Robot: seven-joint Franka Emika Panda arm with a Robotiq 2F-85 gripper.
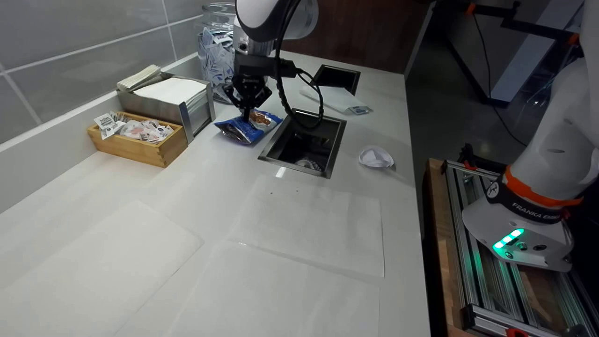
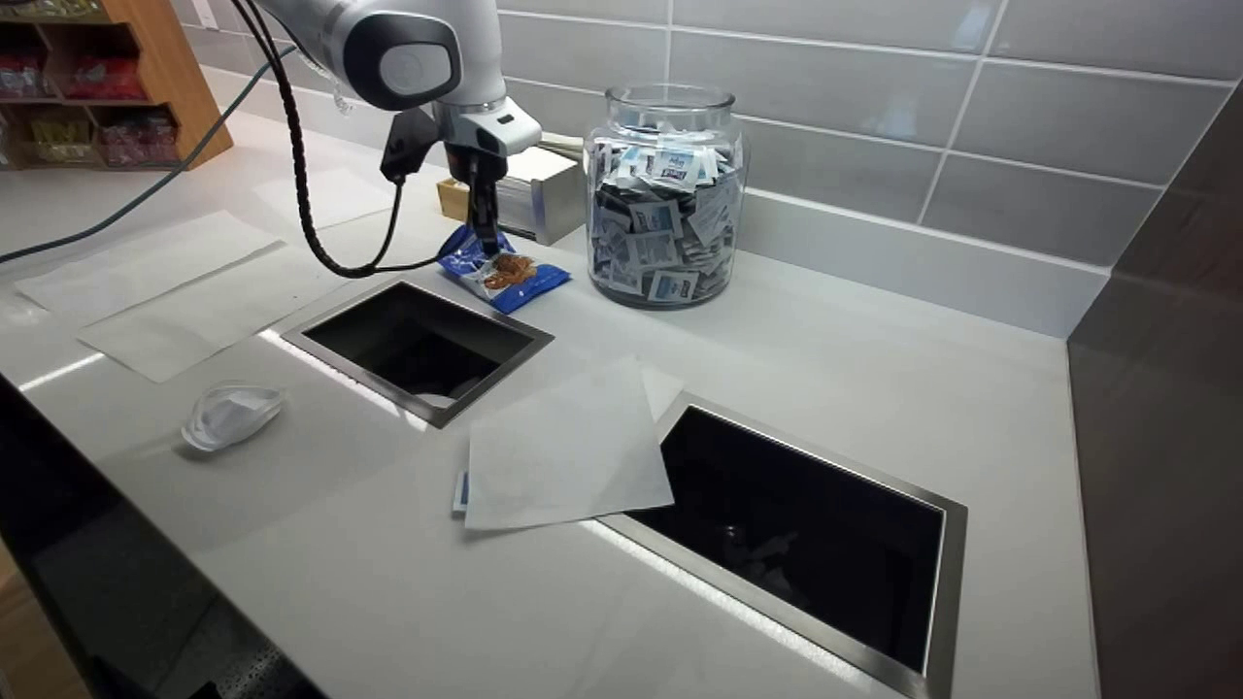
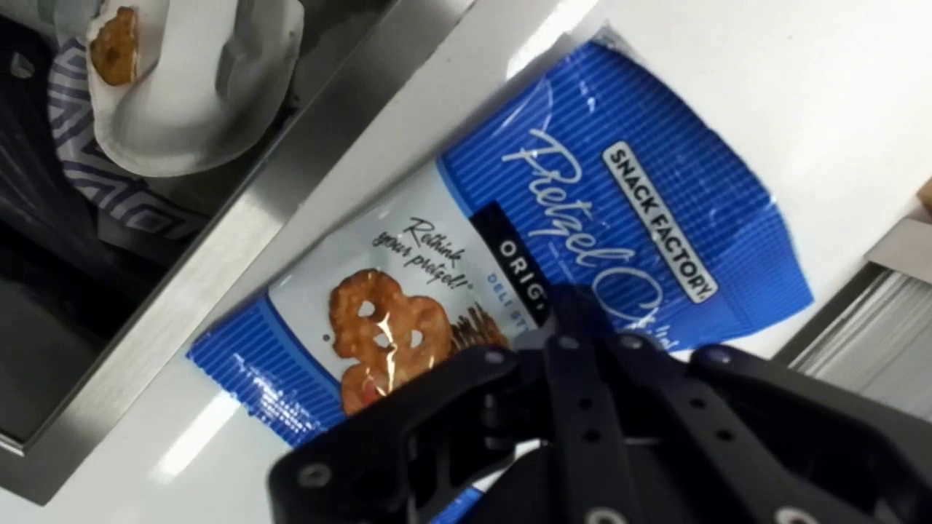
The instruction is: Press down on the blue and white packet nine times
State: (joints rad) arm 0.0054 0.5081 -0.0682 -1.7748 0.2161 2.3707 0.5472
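The blue and white packet (image 3: 502, 233) lies face up on the white counter (image 2: 903, 379), just beside the steel-framed opening (image 3: 251, 218), on the side toward the tiled wall (image 2: 825, 78). The gripper (image 1: 246, 115) points down over the packet with its fingers pressed together; from where I stand, the tips reach the front face near its middle in both exterior views. How far they indent the film cannot be read. In the wrist view, pretzel artwork (image 3: 408, 309) and the lettering (image 3: 659, 222) "Snack Factory" show. The napkin holder (image 1: 149, 110) and the wooden box (image 1: 131, 150) of sachets (image 1: 142, 131) are on the wall side of the opening, farther off than the packet. The glass jar (image 2: 670, 95), also on that wall side, holds many small sachets (image 2: 653, 218). Crumpled white paper (image 2: 231, 416) sits on the side of the opening away from the wall, apart from its frame. A paper sheet (image 2: 563, 456) lies between this opening and a second opening (image 2: 947, 582), overlapping the latter's rim.
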